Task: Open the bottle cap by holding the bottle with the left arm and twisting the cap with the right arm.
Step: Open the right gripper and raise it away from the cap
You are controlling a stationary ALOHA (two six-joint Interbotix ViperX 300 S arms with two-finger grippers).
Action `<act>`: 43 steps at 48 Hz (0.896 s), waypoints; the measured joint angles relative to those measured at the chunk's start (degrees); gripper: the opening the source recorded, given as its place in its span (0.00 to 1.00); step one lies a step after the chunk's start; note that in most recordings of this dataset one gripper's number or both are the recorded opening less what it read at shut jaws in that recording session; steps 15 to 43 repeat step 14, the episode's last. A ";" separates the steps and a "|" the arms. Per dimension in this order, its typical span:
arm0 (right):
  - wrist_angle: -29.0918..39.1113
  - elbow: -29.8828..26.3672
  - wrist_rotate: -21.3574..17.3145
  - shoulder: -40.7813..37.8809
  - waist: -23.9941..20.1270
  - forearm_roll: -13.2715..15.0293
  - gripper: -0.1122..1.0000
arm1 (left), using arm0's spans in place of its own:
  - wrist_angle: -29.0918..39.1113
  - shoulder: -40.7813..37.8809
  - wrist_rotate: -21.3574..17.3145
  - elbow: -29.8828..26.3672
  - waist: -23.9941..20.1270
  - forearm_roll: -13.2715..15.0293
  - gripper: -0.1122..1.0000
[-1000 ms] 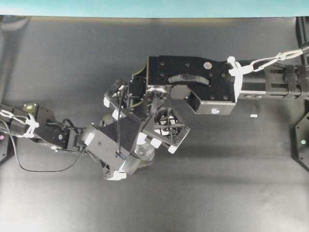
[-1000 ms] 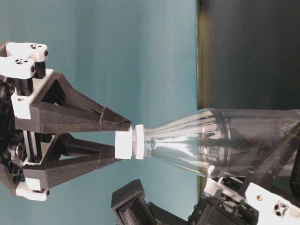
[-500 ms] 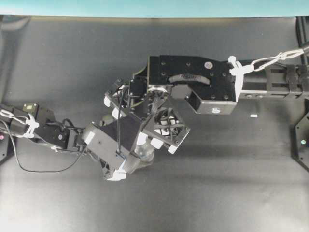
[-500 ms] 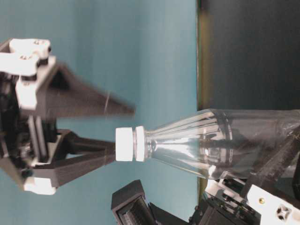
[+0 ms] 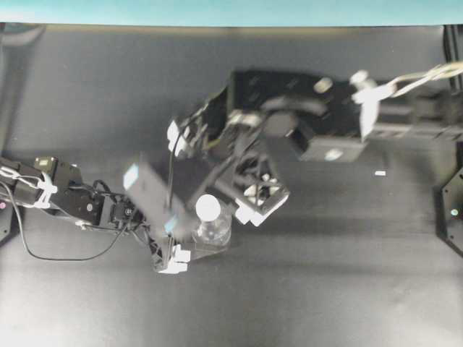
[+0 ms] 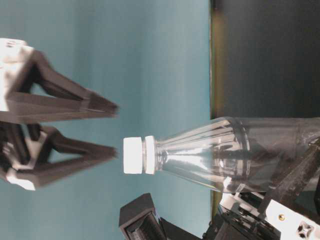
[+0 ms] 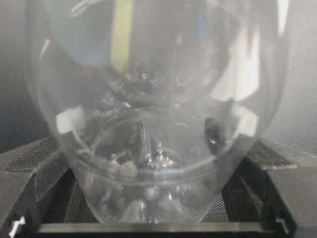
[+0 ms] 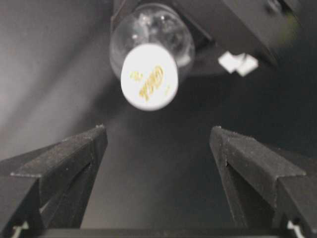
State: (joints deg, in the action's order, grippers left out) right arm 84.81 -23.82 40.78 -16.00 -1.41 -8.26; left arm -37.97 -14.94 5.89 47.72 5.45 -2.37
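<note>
The clear bottle (image 6: 215, 155) is clamped low on its body by my left gripper (image 7: 153, 153), whose black fingers (image 7: 44, 168) press it from both sides. In the overhead view the bottle (image 5: 214, 233) stands with the left gripper (image 5: 189, 244) beside it. The white bottle cap (image 6: 133, 155) still sits on the neck, with nothing touching it. My right gripper (image 6: 114, 129) stands open a short way off the cap, its fingers spread wider than the cap. From the right wrist, the bottle cap (image 8: 149, 77) lies beyond the open right gripper (image 8: 158, 131). The right gripper (image 5: 246, 184) is blurred overhead.
A small white scrap (image 5: 380, 173) lies on the dark table to the right. A black mount (image 5: 454, 213) stands at the right edge. A teal wall (image 5: 217, 11) borders the far side of the table.
The right gripper was shut on the cap. It has let go, spread wide and drawn back from the cap. The left gripper keeps its hold on the bottle.
</note>
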 measured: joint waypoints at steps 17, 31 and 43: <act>-5.89 7.91 -11.60 8.79 1.85 -0.53 0.82 | 3.87 0.35 0.09 -0.44 -0.09 0.00 0.87; -5.89 7.91 -11.60 8.79 1.85 -0.53 0.82 | 3.87 0.35 0.09 -0.44 -0.09 0.00 0.87; -5.89 7.91 -11.60 8.79 1.85 -0.53 0.82 | 3.87 0.35 0.09 -0.44 -0.09 0.00 0.87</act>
